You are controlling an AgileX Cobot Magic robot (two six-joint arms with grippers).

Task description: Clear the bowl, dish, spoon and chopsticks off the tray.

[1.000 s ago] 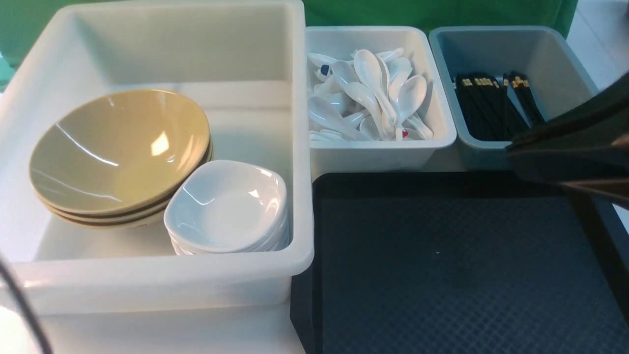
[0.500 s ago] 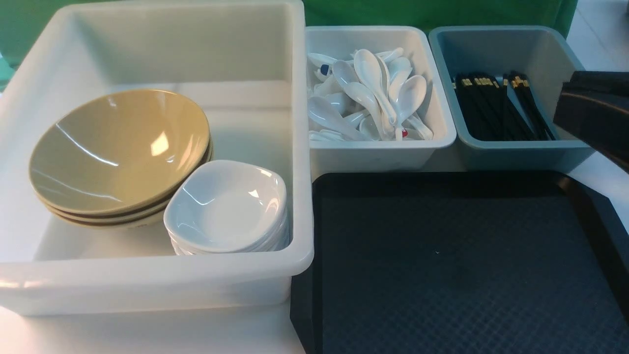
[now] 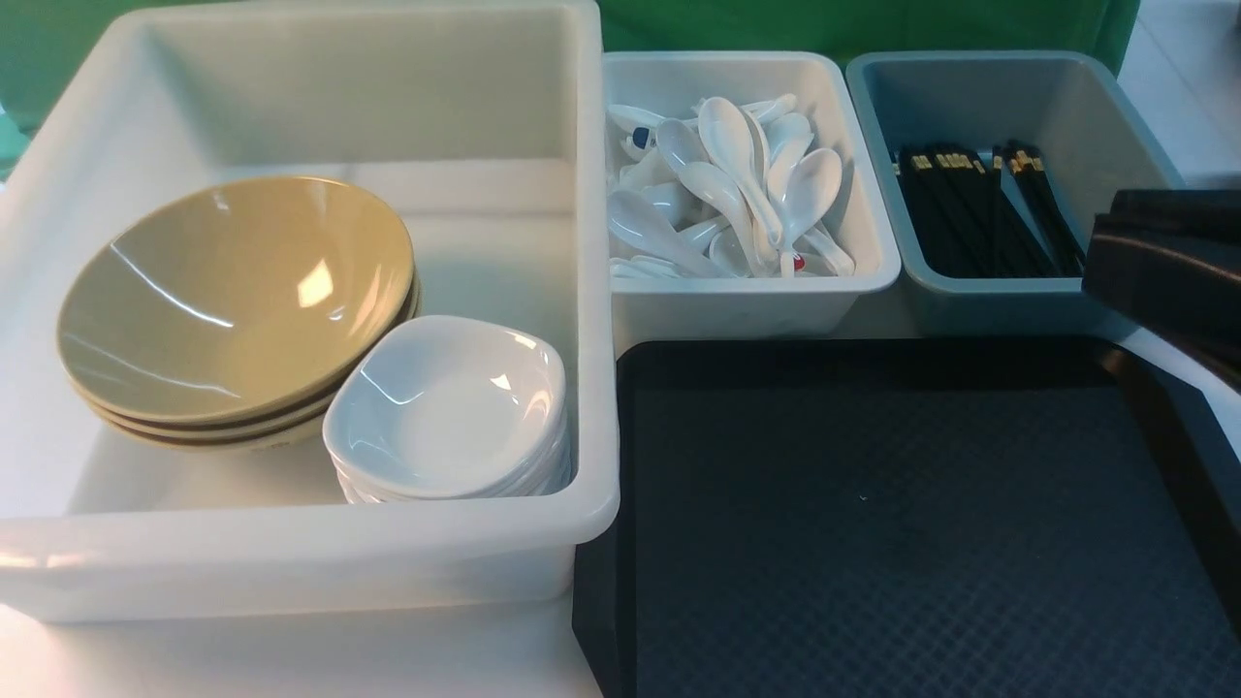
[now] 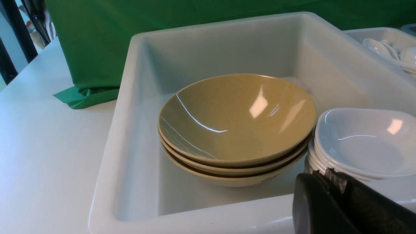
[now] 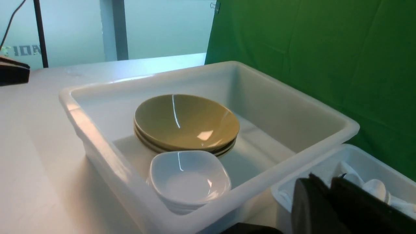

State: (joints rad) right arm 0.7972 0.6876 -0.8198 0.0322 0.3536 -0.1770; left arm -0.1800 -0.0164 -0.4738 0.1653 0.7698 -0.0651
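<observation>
right arm (image 3: pixel 1163 271) reached in from the right over tray's (image 3: pixel 873 543) far corner | right gripper (image 5: pixel 328 198) jaws nearly together, empty | left gripper (image 4: pixel 328 185) clenched, empty | bowl (image 3: pixel 233 291), dish (image 3: pixel 446 407) in big left bin (image 3: pixel 291 553)

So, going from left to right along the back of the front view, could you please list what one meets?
Stack of tan bowls → stack of white dishes → spoons in the white bin → chopsticks in the grey-blue bin → right gripper.
</observation>
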